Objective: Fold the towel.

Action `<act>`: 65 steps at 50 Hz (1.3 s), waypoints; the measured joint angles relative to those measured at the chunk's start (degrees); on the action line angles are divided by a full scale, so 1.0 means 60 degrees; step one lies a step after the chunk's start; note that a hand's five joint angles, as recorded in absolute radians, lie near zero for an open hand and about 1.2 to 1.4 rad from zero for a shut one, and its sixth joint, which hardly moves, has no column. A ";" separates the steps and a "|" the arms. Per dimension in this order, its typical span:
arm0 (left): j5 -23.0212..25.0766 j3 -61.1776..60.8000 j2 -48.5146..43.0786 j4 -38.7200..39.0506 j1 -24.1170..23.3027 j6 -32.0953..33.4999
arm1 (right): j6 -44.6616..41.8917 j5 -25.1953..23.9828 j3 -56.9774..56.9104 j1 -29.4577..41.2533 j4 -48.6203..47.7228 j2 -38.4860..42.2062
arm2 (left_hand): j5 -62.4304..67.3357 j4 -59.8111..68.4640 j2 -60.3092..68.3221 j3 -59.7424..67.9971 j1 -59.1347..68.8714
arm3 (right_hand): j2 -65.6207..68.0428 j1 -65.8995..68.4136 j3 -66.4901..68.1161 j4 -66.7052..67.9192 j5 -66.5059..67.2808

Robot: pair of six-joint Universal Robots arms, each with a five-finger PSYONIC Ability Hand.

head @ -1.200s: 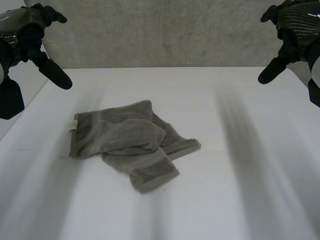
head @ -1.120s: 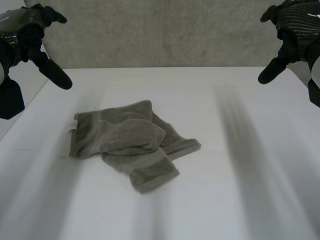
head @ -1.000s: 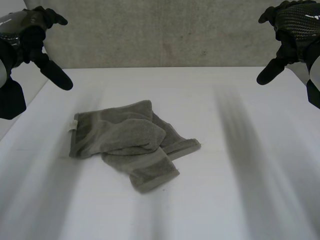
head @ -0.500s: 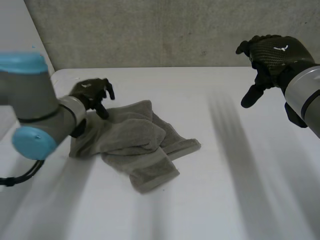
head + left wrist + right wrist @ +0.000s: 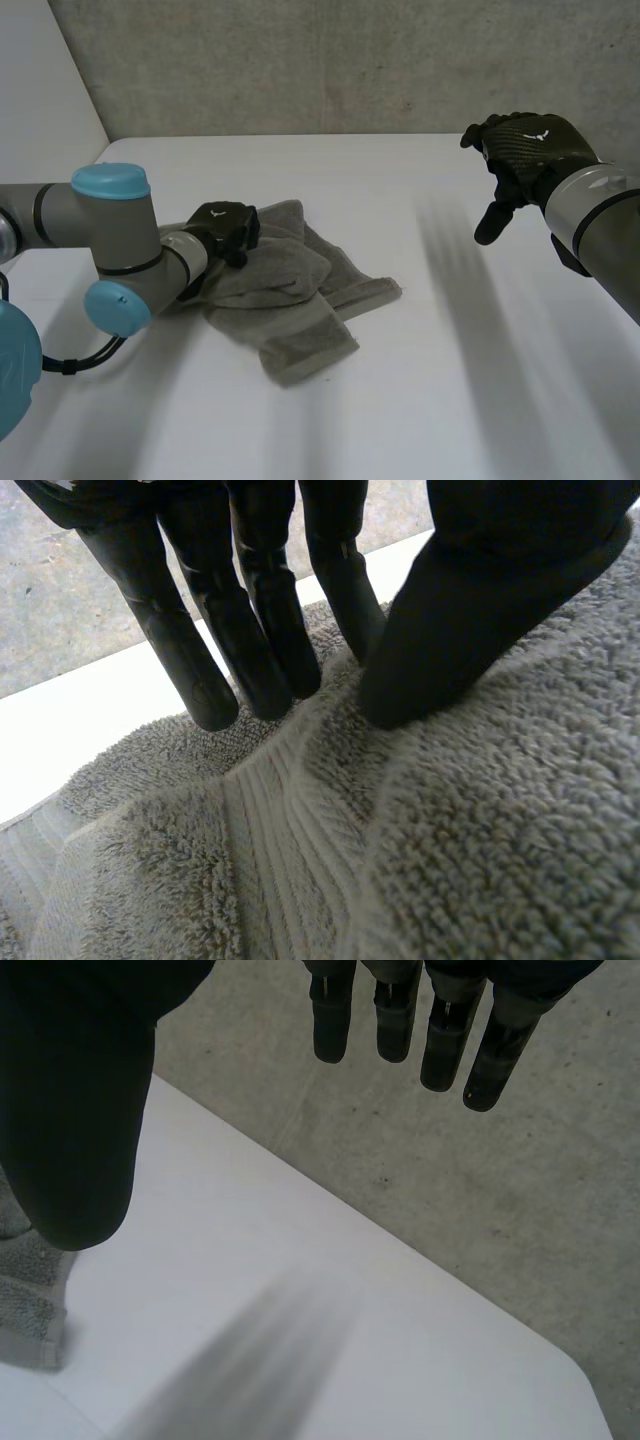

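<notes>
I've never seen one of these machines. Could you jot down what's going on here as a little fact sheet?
Surface: white table
Item: crumpled grey terry towel, lying left of the table's middle, not neatly folded
Left hand: down on the towel's far left part, fingers straight, tips and thumb touching the cloth
Right hand: raised over the table's right side, open, holding nothing
Background: grey concrete wall

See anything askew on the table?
The towel is the odd thing: it lies crumpled on the table, layers overlapping at skewed angles, not flat. The left hand touches its far left part; the right hand hovers open, apart.
</notes>
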 measured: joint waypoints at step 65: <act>-0.0644 0.1307 -0.0259 0.0089 -0.0395 0.0361 | -0.0316 -0.0031 -0.0082 0.0002 -0.0006 0.1234 | 0.1112 0.1197 0.1226 0.1183 0.0993 | 0.0002 -0.0001 0.0000 0.0000 -0.0001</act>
